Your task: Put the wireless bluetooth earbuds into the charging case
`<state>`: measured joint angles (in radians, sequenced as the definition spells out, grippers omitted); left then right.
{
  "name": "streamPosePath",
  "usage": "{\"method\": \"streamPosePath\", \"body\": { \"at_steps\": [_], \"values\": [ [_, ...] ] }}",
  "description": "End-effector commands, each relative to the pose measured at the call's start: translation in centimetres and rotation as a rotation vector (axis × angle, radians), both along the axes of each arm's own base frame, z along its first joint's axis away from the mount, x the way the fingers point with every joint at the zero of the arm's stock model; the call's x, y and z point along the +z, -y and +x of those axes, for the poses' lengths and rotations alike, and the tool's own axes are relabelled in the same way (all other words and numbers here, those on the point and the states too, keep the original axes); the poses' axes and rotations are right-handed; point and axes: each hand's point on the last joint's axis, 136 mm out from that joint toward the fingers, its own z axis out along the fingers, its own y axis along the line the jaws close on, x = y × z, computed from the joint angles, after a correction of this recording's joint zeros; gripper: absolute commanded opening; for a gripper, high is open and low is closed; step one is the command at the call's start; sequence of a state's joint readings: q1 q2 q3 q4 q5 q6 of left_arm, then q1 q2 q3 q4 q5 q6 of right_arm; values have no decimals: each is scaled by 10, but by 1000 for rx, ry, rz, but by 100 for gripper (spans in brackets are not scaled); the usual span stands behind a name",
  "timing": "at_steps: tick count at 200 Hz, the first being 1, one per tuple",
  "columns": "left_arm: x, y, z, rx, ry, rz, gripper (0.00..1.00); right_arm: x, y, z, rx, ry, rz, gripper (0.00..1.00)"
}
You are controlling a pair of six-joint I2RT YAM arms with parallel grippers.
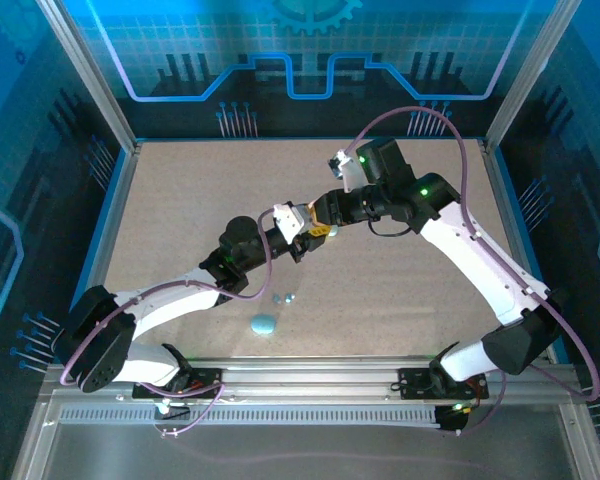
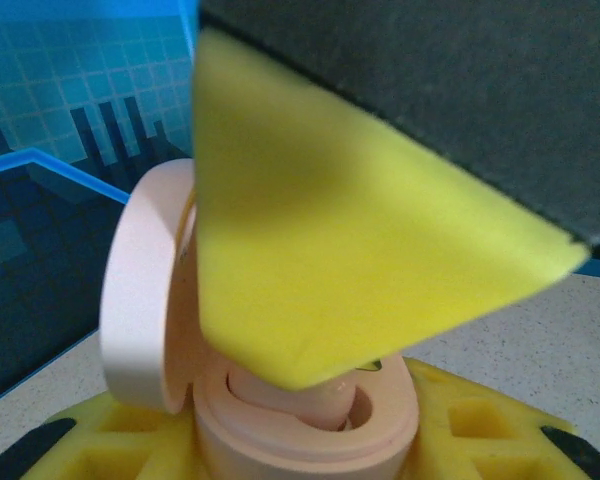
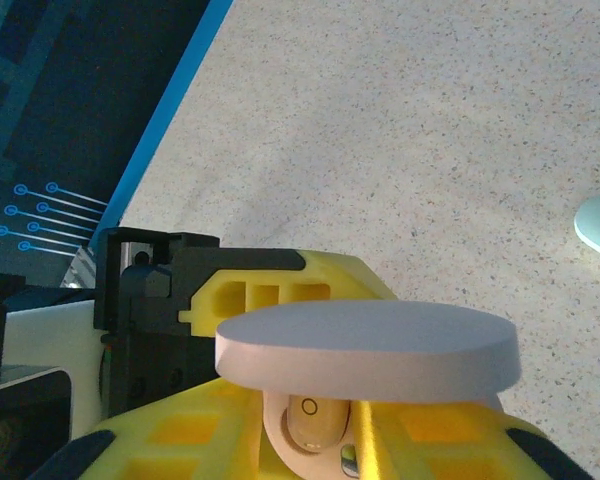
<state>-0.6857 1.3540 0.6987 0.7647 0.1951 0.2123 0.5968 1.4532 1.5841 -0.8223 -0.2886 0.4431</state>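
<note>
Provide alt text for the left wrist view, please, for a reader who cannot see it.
An open pale pink oval charging case, lid tilted up on the left, sits between the yellow fingers of the left gripper. A yellow finger of the right gripper reaches into it, a small pink earbud at its tip.

Both arms extend forward, bent inward. The left tool (image 1: 308,238) and right tool (image 1: 325,220) meet tip to tip, jaws narrow, only the left gripping.

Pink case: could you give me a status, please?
Left gripper clamps open pink case. Right gripper reaches for earbud at its opening. Blue case apart, nothing blocking.
</note>
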Motion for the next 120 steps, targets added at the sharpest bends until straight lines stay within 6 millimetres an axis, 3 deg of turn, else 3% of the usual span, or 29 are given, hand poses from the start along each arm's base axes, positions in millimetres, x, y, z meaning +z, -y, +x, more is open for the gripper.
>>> {"method": "streamPosePath", "body": {
  "at_steps": [1,29,62,94,120],
  "values": [
    [29,-1,-2,10,68,-54,32,18,1,-9,23,47,16,33],
    [28,-1,-1,11,62,-54,32,41,9,-13,11,155,70,36],
    [26,2,-5,-17,58,-53,31,51,34,-6,-98,226,103,38],
    [30,12,-20,-129,69,-62,31,45,63,16,-243,139,149,43],
    [32,20,-30,-212,54,-67,31,46,60,28,-218,52,230,46]
  ]
}}
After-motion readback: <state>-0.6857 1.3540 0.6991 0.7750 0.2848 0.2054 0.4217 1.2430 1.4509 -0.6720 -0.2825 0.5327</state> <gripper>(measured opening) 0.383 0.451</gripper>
